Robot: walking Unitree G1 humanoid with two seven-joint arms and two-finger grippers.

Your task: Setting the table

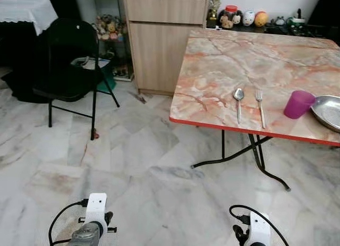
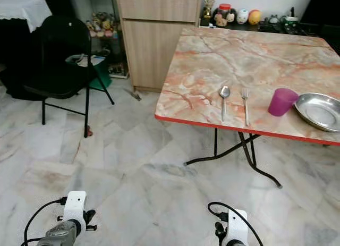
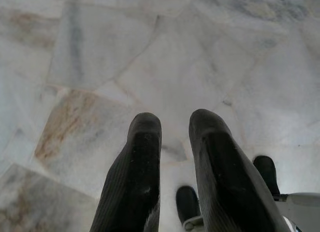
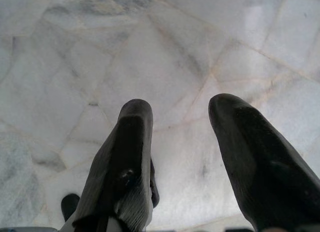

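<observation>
Left eye view looks down on a square table [image 1: 223, 70] with a glossy pink-and-cream marble-pattern top, a red edge band and thin black folding legs. Near its front edge lie a polished metal spoon [image 1: 238, 103] and fork [image 1: 260, 107], side by side, handles toward that edge. Toward the front right corner stands a smooth magenta plastic cup [image 1: 298, 104], just beside a shallow round steel plate [image 1: 327, 111]. Both arms hang low over the pale veined marble floor [image 1: 133, 166]. Seen from the wrist, the left gripper [image 3: 172, 123] has its ribbed black fingers slightly parted and empty; the right gripper [image 4: 180, 109] is spread wider, also empty. A black folding chair [image 1: 69, 65] and a plain wooden cabinet [image 1: 162, 39] stand beyond.
</observation>
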